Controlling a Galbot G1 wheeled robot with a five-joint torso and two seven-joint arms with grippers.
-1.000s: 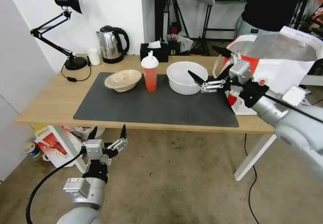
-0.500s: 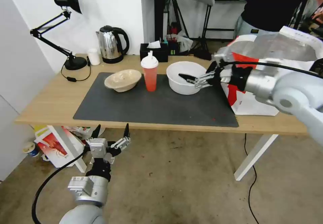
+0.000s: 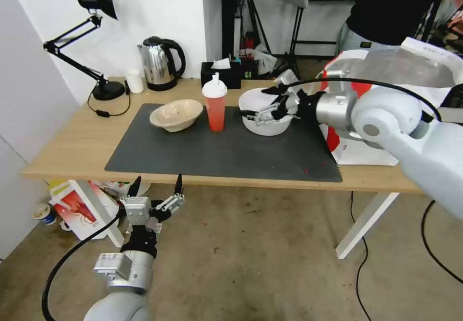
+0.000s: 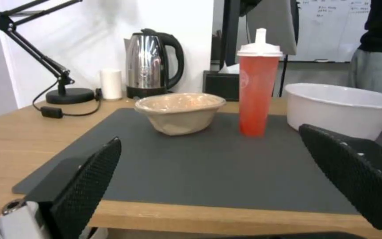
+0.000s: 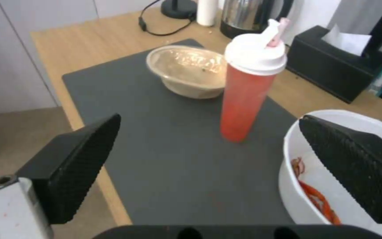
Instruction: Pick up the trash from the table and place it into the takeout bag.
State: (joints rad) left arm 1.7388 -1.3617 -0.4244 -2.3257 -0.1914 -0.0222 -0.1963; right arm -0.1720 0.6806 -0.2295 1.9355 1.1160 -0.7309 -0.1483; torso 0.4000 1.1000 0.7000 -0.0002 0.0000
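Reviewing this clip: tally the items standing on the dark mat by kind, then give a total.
Bowls: 2, the white bowl and the beige bowl.
Cups: 1, the red cup with a white lid.
Total: 3 on the mat.

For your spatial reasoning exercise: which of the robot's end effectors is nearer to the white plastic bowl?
The right. The right end effector is open over the white plastic bowl, at its rim. The left end effector is open in front of the table edge, well short of the bowl.
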